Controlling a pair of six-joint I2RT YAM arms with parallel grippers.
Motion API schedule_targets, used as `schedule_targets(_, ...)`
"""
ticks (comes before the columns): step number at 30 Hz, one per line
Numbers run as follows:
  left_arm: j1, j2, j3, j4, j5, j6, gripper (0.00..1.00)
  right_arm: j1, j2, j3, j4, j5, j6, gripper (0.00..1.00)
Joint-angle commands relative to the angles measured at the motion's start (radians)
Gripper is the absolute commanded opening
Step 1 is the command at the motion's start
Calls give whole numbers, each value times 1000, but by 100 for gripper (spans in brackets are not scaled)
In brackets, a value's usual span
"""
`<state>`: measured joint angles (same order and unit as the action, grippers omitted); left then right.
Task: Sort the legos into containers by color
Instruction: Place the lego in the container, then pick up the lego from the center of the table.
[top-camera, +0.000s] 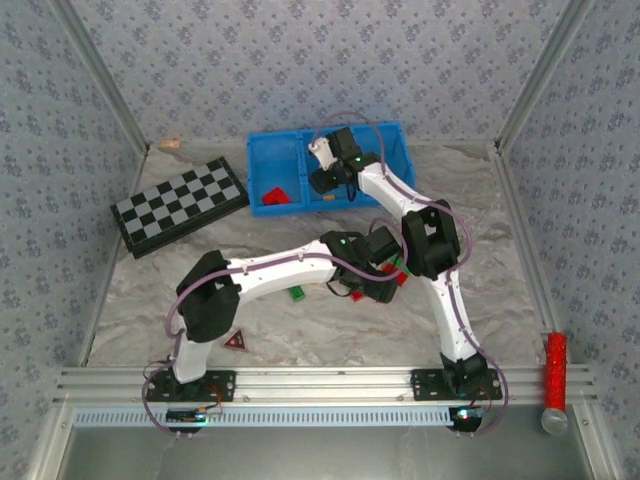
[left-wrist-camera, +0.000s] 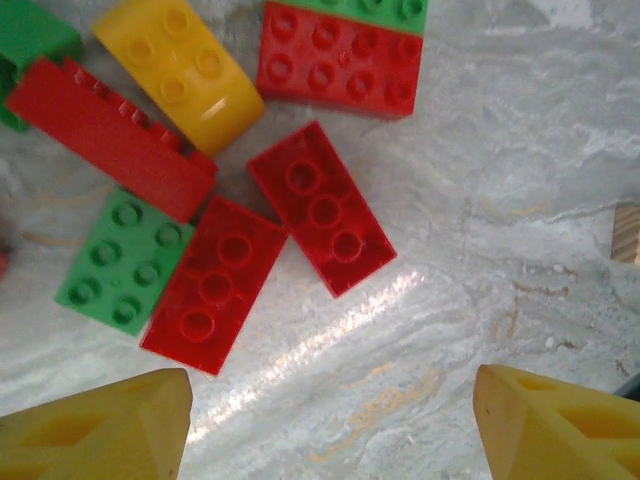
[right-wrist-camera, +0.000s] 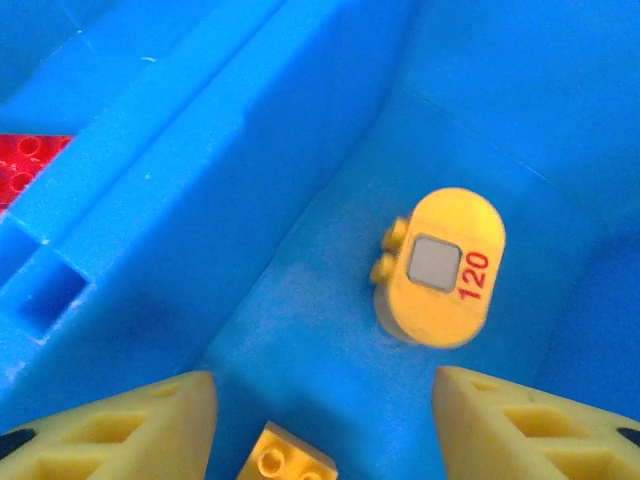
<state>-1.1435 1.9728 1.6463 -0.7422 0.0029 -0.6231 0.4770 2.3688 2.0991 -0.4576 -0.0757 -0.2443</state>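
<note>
The right jaws stand open in the blue tray (right-wrist-camera: 300, 130), a yellow brick (right-wrist-camera: 290, 462) cut off by the frame edge between them and a blurred yellow lego (right-wrist-camera: 440, 270) just ahead. The left jaws gape empty over the counter (left-wrist-camera: 500, 200), with red legos (left-wrist-camera: 320, 210) just beyond.

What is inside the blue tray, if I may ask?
Red bricks, left compartment; rounded yellow piece and yellow brick, next one. The right arm hides the rest.

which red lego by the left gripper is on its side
The long red plastic brick at upper left: its studs poke out along one edge, while the other red bricks show studs or hollow undersides facing up.
</note>
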Motion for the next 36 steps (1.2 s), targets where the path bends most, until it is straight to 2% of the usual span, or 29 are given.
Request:
schedule_targets(1,-39,49,70,-58,11,-72,73,5,-48,26,-26,-40,-9,61)
schedule_targets(11,-73,135,162,-92,53,-128,66,-14,-169,-2,-29,-121,-7,63)
schedule_targets(26,-75,214,222,-168,1,-219,64,-106,-436,-91,-70,-186,7,85)
schedule_targets(32,-56,238,220,-149,-4,-262,63,-130,-613,-262,15,-121,-23,91)
schedule_targets(36,-35,256,238,-137,-7,-273,63,-151,-715,-347,28,-71,36,97)
